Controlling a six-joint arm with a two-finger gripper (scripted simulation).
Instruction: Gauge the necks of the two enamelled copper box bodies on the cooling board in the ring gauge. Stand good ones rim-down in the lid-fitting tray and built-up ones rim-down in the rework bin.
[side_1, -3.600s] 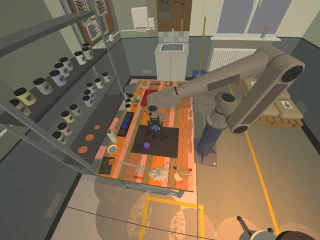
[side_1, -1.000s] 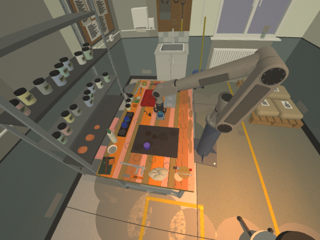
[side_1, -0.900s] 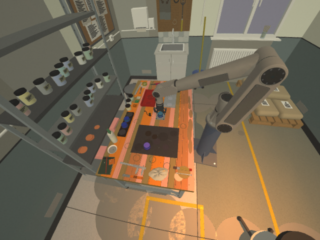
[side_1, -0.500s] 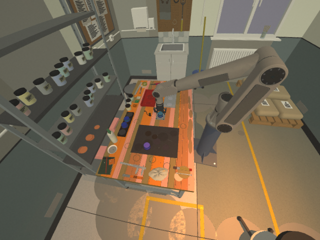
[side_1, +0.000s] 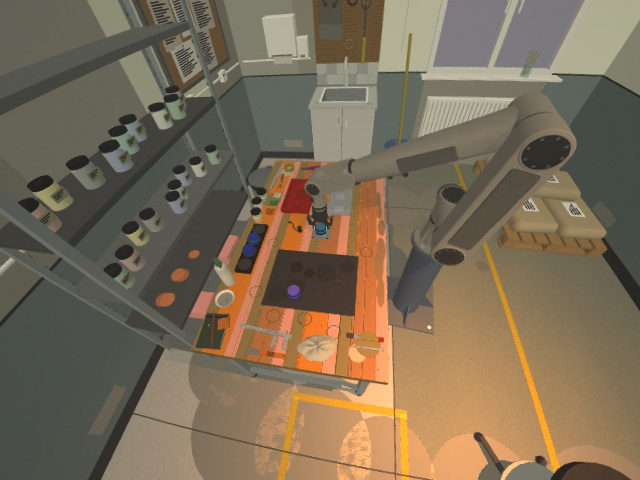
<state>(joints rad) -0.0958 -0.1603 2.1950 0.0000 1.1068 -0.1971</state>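
Note:
A blue enamelled box body sits at the ring gauge, a small grey plate on the bench just in front of the red bin, and I hold it in my gripper from above. A second box body, purple, stands on the dark cooling board near its front left corner. The red rework bin lies behind the gauge. A grey tray sits beside it to the right.
A metal shelf rack with several jars stands along the bench's left side. A dark tray on the left holds two blue pieces. A bottle, a cloth and hand tools lie toward the front edge.

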